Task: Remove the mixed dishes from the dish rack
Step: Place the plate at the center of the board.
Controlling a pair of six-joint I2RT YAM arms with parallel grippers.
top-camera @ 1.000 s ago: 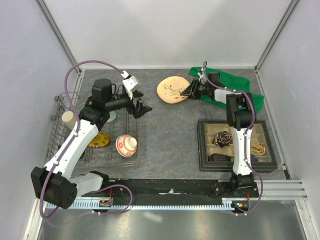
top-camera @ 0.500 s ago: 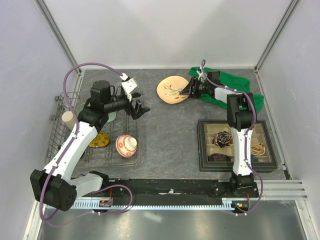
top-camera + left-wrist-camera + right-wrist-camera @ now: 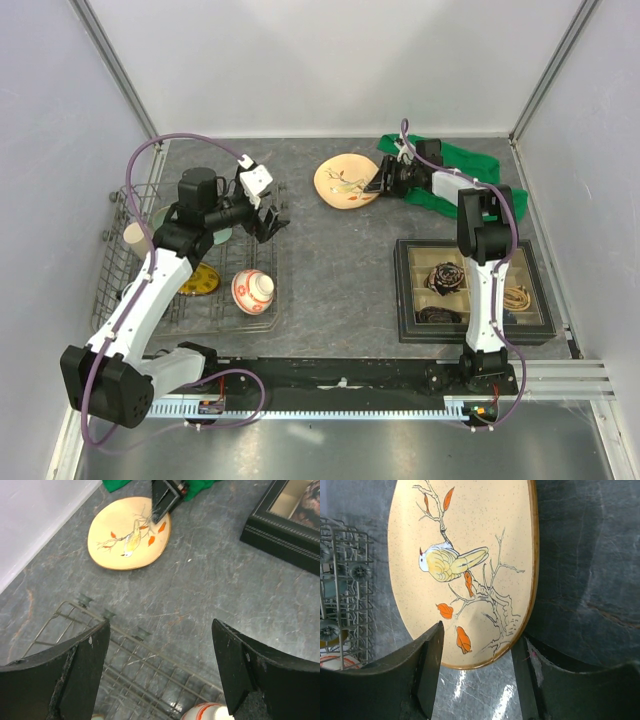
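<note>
The grey wire dish rack (image 3: 228,318) stands at the left. It holds a red-and-white bowl (image 3: 252,290), a yellow-gold plate (image 3: 200,281), a pale green plate (image 3: 172,216) partly under my left arm, and a beige cup (image 3: 135,237). My left gripper (image 3: 264,222) hangs open and empty over the rack's right edge (image 3: 130,665), with the bowl (image 3: 212,712) just below it. A cream plate with a bird (image 3: 345,182) lies on the table. My right gripper (image 3: 382,181) is open, its fingers astride the near rim of that plate (image 3: 465,555).
A green cloth (image 3: 470,165) lies under the right arm at the back right. A black compartmented tray (image 3: 402,300) with small items sits at the right. Bare grey table lies between rack and tray. White walls enclose the back and sides.
My right gripper's jaws have spread wider around the bird plate's rim. My left gripper has drawn back to the left, toward the rack.
</note>
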